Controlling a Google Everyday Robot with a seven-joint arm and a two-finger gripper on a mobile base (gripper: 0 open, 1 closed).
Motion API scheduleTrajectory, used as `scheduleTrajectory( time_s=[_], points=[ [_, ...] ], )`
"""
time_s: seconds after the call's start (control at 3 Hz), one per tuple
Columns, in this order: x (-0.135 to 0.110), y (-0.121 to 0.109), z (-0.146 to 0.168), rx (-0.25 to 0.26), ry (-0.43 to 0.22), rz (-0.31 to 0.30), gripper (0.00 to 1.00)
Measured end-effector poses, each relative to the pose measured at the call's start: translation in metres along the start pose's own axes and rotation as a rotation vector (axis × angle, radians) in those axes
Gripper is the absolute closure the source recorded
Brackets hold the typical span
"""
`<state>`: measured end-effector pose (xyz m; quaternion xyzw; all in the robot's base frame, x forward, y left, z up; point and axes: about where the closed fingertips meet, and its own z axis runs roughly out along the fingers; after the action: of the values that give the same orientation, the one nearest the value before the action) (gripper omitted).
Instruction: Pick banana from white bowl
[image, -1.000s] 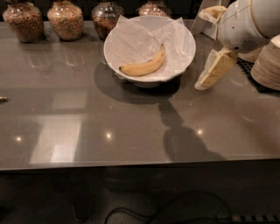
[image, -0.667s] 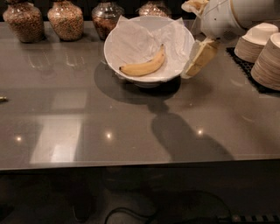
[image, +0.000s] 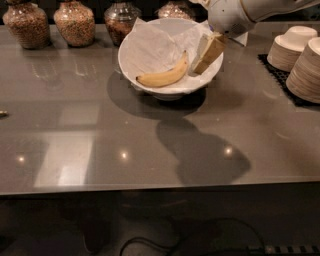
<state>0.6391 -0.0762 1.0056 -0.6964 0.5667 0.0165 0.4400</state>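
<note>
A yellow banana (image: 162, 76) lies on crinkled white paper in the wide white bowl (image: 165, 91), at the back middle of the grey counter. It curves from the bowl's lower left up towards the right. My gripper (image: 206, 55) hangs from the white arm at the upper right. It is over the bowl's right side, just right of the banana's upper end and slightly above it, and holds nothing that I can see.
Several glass jars of grains (image: 75, 22) stand along the back edge, left of and behind the bowl. Stacks of smaller off-white bowls (image: 306, 67) sit on a black mat (image: 277, 75) at the right. The counter's front edge (image: 160, 189) runs across the lower part of the view.
My gripper has moved left and away from the camera, from beside the bowl's right rim to over the bowl's right side, close to the banana. The banana and bowl have not moved.
</note>
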Motion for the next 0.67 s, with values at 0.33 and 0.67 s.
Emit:
scheduleTrajectory(
  time_s=[0.33, 0.67],
  points=[
    [0.002, -0.004, 0.01, -0.008, 0.04, -0.107, 0.0],
    [0.015, -0.017, 0.034, -0.038, 0.08, -0.241, 0.0]
  ],
)
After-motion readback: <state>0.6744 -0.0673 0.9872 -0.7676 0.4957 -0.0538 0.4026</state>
